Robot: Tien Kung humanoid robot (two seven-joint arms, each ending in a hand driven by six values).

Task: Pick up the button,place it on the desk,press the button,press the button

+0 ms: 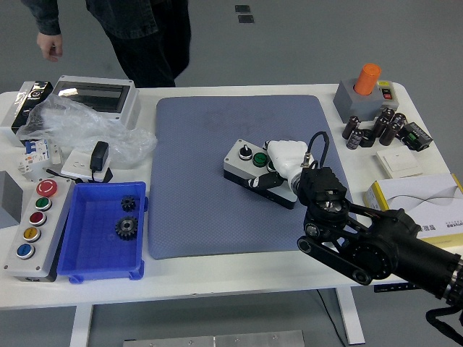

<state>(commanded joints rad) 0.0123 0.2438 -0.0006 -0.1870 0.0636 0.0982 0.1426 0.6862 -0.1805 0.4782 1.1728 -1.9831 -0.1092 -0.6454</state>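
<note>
The button box, grey-topped with a black base, a black knob and a green button, lies tilted at the right-centre of the blue-grey mat. My right hand, white with dark fingertips, is closed over the box's right end, one finger curled along its near side. The hand covers the box's right half. I cannot tell whether the box rests on the mat or hangs just above it. The black right arm comes in from the lower right. The left arm is out of view.
A person stands at the far left, one hand hanging free. A blue bin with gears and a panel of coloured buttons sit front left. An orange-capped switch, capacitors and a carton are on the right.
</note>
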